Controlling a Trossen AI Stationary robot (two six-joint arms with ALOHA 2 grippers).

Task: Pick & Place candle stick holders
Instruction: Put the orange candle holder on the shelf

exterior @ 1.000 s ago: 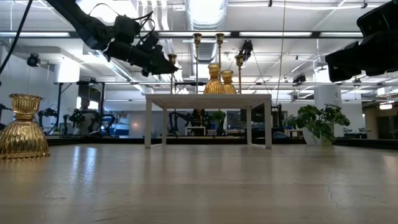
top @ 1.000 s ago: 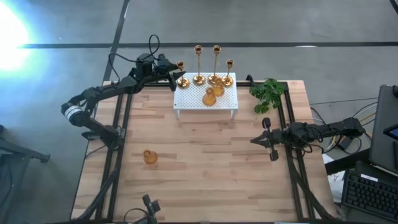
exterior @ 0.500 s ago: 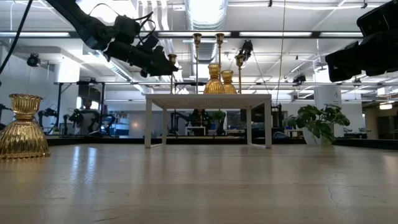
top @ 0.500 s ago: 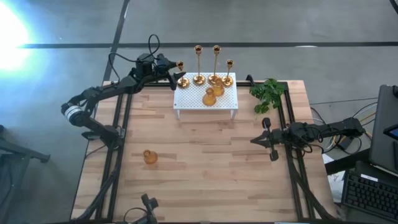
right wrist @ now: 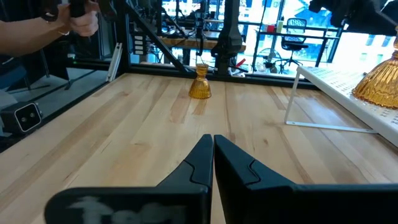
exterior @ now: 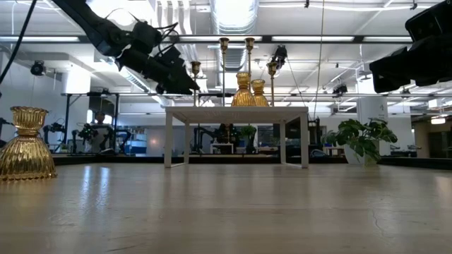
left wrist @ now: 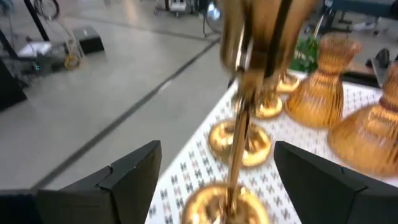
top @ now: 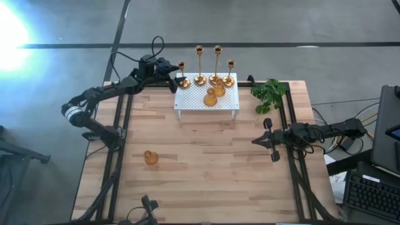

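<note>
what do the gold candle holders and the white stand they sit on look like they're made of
Shiny gold candle stick holders: likely polished brass or gold-plated metal, going by bright reflections; the squat ribbed ones could be tinted glass. White perforated stand: probably painted sheet metal, matte, with regular punched holes.

Both arms are dark, near-black, built of slim tubular links joined by chunkier rounded joint housings. The left arm [top: 100,94] carries a pale silver-grey band around one joint near its base, and thin black cables loop up above its wrist. The left hand [left wrist: 214,177] ends in two broad, flat, matte black fingers [left wrist: 127,174] with angular bevelled edges. The right arm [top: 325,131] trails black cables at its base; the right hand [right wrist: 213,146] has two tapering, pointed black fingers.
</note>
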